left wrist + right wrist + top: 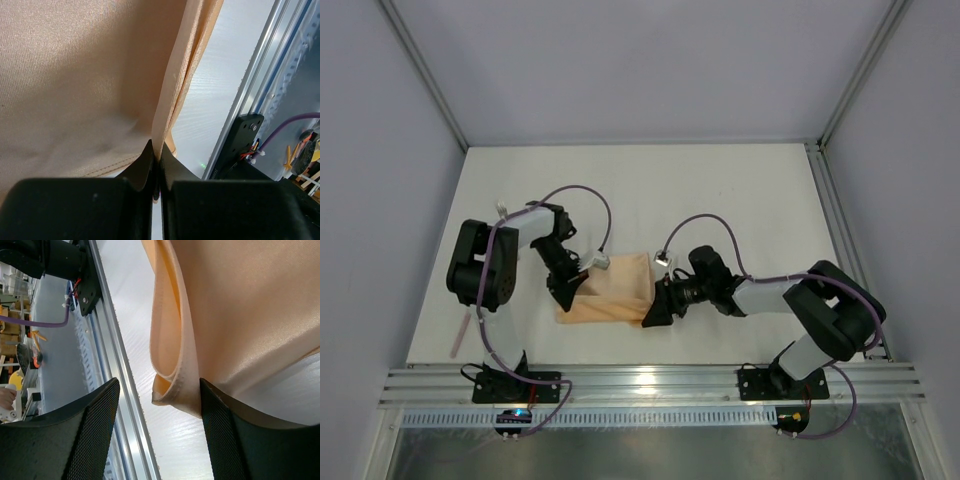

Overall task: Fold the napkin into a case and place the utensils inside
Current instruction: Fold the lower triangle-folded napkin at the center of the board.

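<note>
L gripper (156, 150): clenched tight on a folded edge of the napkin (617, 288), at its 8 o'clock side in the top view.
R gripper (159, 400): wide open, released, not grasping anything. Folded napkin corner sits btwn its fingers.
Napkin pos: on the table (720, 200), btwn both grippers, R one at its 4 o'clock corner.
Napkin axis: long side runs approx 9 to 3.

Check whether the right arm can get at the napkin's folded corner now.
Probably yes: the right gripper stands open around a folded corner of the napkin, nothing blocking; the left gripper pinches another edge.
</note>
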Robot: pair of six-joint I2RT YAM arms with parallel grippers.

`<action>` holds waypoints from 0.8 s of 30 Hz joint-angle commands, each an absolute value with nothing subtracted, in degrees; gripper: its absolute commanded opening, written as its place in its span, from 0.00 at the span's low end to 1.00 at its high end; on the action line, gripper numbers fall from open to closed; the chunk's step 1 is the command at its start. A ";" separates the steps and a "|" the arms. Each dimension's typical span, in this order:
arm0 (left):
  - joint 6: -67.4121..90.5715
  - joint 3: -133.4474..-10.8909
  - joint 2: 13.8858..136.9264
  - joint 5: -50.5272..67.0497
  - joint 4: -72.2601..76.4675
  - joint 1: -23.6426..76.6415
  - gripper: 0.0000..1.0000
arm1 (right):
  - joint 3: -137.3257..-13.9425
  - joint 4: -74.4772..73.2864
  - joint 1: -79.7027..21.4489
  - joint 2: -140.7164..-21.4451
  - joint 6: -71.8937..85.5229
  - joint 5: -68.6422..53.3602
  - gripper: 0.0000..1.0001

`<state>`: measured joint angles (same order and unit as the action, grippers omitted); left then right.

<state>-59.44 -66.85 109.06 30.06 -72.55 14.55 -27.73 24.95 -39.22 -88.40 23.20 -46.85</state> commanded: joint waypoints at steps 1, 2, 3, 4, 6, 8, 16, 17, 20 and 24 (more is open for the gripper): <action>-61.17 -68.38 109.60 31.73 -74.27 13.62 0.00 | -29.09 29.18 -39.81 -89.82 22.32 -44.83 0.67; -61.35 -68.38 109.60 31.82 -74.35 13.45 0.00 | -29.27 29.35 -39.90 -90.09 22.41 -44.56 0.65; -61.35 -68.29 109.60 31.90 -74.53 13.36 0.00 | -29.53 29.27 -40.08 -90.44 22.50 -44.56 0.63; -61.52 -68.20 109.60 31.99 -74.53 13.27 0.00 | -29.71 29.09 -40.25 -91.05 22.85 -44.39 0.61; -61.79 -68.20 109.77 32.08 -74.88 13.01 0.00 | -30.06 28.83 -40.87 -91.58 23.11 -43.60 0.50; -62.05 -68.20 109.69 32.08 -75.06 12.66 0.00 | -29.71 28.74 -41.04 -92.11 23.55 -42.46 0.42; -63.63 -67.85 108.64 30.15 -76.38 12.39 0.12 | -29.97 27.08 -41.13 -91.32 27.06 -41.04 0.03; -63.72 -67.76 107.33 30.06 -76.55 12.39 0.16 | -30.14 26.90 -41.13 -90.62 27.68 -41.48 0.03; -64.95 -65.40 102.86 30.15 -75.42 12.30 0.34 | -30.59 25.84 -41.04 -89.39 29.88 -42.36 0.03; -64.60 -61.88 98.53 29.88 -72.17 12.30 0.48 | -31.46 24.70 -41.04 -89.47 32.42 -43.59 0.03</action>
<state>-63.53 -63.81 103.35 29.56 -73.60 12.60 -28.97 24.25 -40.77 -90.98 29.65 -42.06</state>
